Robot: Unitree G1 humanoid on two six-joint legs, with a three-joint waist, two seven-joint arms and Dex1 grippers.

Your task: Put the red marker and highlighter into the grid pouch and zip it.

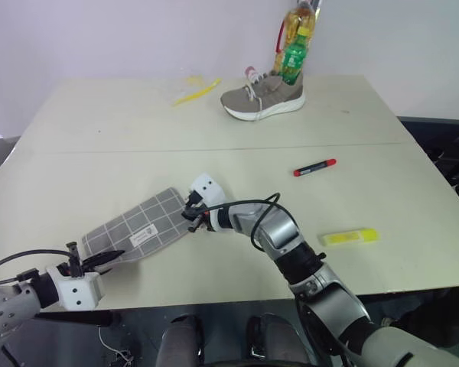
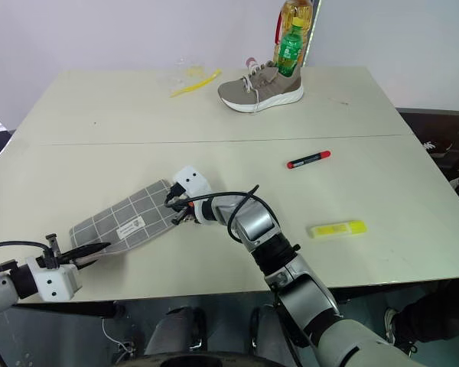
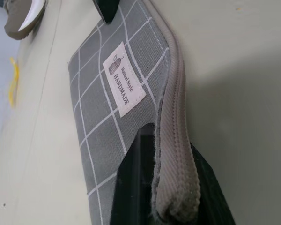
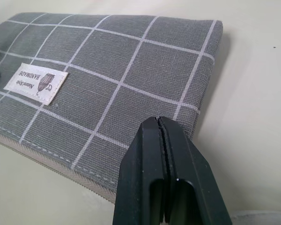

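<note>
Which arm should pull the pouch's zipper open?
Left, probably. The left gripper is shut on the pouch's near edge; the right gripper presses shut on the grid pouch's far corner, anchoring it.

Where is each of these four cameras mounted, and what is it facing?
Head, both eyes: look down over both arms at the table with the grid pouch.
Left wrist: along the left tool, shut on the pouch's near edge.
Right wrist: along the shut right tool.
All four share the pouch.
</note>
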